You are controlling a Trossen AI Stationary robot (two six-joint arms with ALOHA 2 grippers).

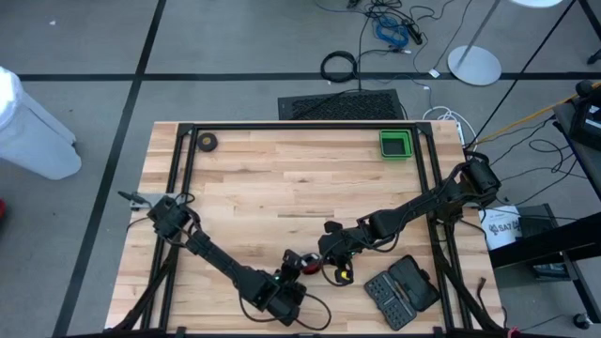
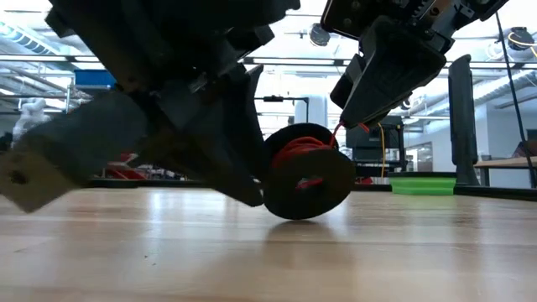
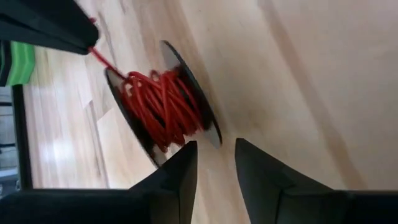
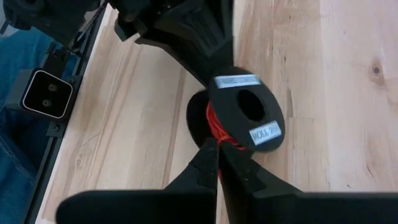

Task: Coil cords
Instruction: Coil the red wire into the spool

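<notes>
A small black reel (image 2: 306, 180) wound with thin red cord (image 3: 165, 106) stands on the rims of its flanges on the wooden table, near the front edge at the middle. My right gripper (image 4: 217, 158) comes at it from the right and is shut on the cord just off the winding. My left gripper (image 3: 214, 165) reaches in from the left. Its fingers are open with a bare gap between them, and the rim of one flange (image 3: 214, 134) lies just beyond their tips. My right gripper pinches a single strand of the red cord (image 2: 338, 130) at its fingertips, right beside the reel. The fingers slant down from the right and above. The short piece between tips and winding runs straight. Whether my left gripper's finger (image 2: 239, 172) touches the reel, I cannot tell.
A black case of bits (image 1: 402, 289) lies open at the front right. A green bin (image 1: 395, 144) stands at the far right and a small black ring roll (image 1: 207, 142) at the far left. Black frame rails (image 1: 178, 188) run along the table's sides.
</notes>
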